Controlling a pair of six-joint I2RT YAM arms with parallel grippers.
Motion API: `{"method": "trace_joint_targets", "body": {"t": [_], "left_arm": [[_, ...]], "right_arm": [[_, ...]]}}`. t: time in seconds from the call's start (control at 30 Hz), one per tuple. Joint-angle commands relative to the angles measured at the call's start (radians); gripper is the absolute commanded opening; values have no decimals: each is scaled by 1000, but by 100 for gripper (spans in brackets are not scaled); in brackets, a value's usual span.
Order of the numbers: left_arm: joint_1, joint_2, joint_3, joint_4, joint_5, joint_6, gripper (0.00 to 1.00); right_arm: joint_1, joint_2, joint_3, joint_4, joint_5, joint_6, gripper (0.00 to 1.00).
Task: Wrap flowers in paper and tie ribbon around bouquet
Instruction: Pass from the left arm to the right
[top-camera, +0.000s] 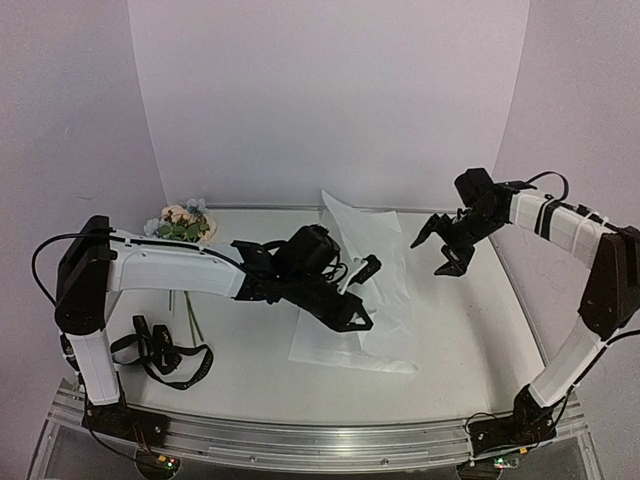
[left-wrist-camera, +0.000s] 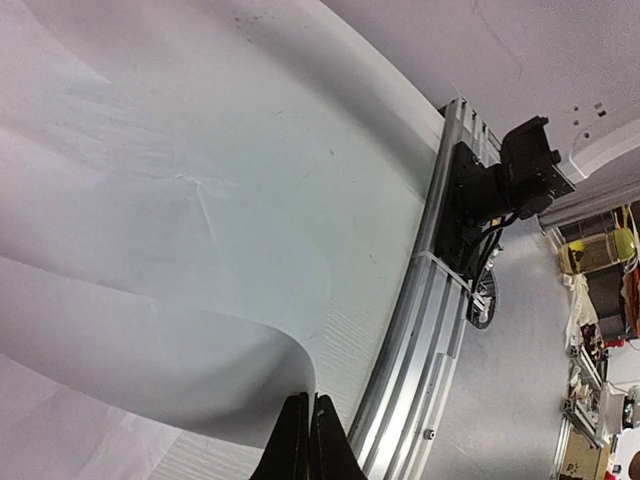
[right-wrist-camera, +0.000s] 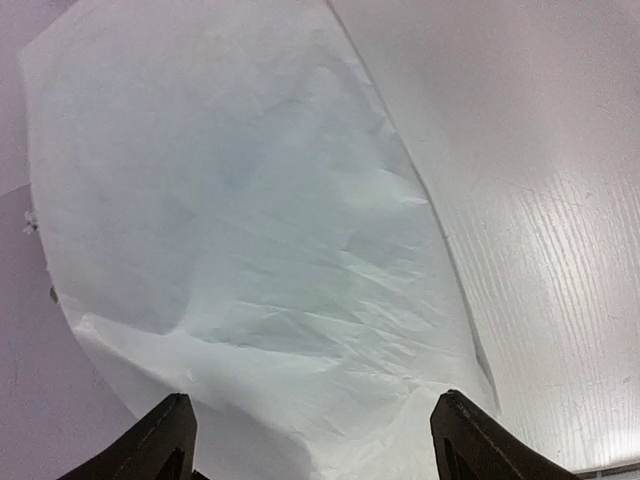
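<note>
My left gripper (left-wrist-camera: 308, 402) pinches a curled edge of the large thin white paper sheet (top-camera: 388, 295); my right gripper (right-wrist-camera: 315, 398) hangs spread near its far right side.
The pinch shows just above the wrist view's bottom edge. Peach and pale blue flowers (top-camera: 184, 225) lie far left, stems mostly behind my left arm. The narrow black fabric ribbon (top-camera: 165, 355) lies by that arm's base, lettering unreadable.

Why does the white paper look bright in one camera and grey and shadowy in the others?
Top external view: soft, even light, so the paper almost blends into the white table. Left wrist view: the lifted paper curl shades the sheet beneath. Right wrist view: very close, creases show as grey patches, and glare streaks the bare table.
</note>
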Motion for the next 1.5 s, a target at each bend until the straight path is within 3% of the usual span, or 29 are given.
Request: {"method": "trace_joint_targets", "body": {"t": [0.0,0.43,0.63,0.73,0.8,1.0,1.1,1.13,1.27,1.47], "left_arm": [[-15,-12,65,9,39,51,0],[-16,-136,-5,-4,67,103,0],[-16,-192,-31,-31,51,126,0],[-16,-201,-32,-46,41,134,0],[-16,-205,-33,-54,36,136,0],[-15,-211,-32,-62,19,131,1],[-15,-221,-43,-48,5,112,14],[-15,-234,-57,-32,-7,98,27],[13,-341,-174,94,-111,15,61],[224,-428,-329,151,-216,-160,73]], "right_arm": [[47,24,86,-32,-118,-58,87],[205,235,417,-79,-263,-85,91],[245,297,530,-194,-280,-162,90],[256,293,528,-251,-259,-204,82],[262,278,511,-275,-238,-233,71],[264,212,454,-329,-191,-281,25],[264,180,444,-351,-181,-297,1],[264,171,439,-358,-178,-304,0],[264,124,409,-367,-175,-312,0],[264,52,365,-372,-170,-320,0]]}}
